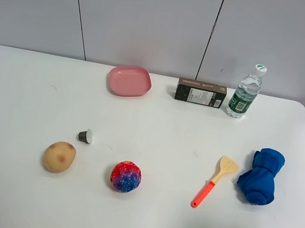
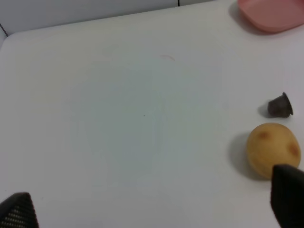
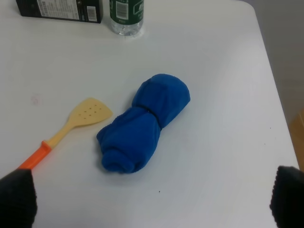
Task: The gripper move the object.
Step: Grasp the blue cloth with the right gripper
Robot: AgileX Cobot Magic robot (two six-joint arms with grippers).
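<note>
No arm shows in the exterior high view. My left gripper point(image 2: 152, 205) is open and empty, its fingertips point(image 2: 287, 194) wide apart; a tan potato point(image 2: 273, 149) lies just beyond one fingertip, also seen at the front left of the table point(image 1: 59, 156). My right gripper point(image 3: 152, 197) is open and empty, with a rolled blue cloth point(image 3: 142, 124) lying on the table ahead of it, between the fingers' lines; the cloth is at the right of the table point(image 1: 261, 175).
A small dark capsule point(image 1: 85, 135), a multicoloured ball point(image 1: 126, 176) and a yellow spatula with an orange handle point(image 1: 215, 180) lie on the white table point(image 1: 157, 121). A pink dish point(image 1: 129, 80), a dark box point(image 1: 200, 92) and a water bottle point(image 1: 245, 92) stand along the back.
</note>
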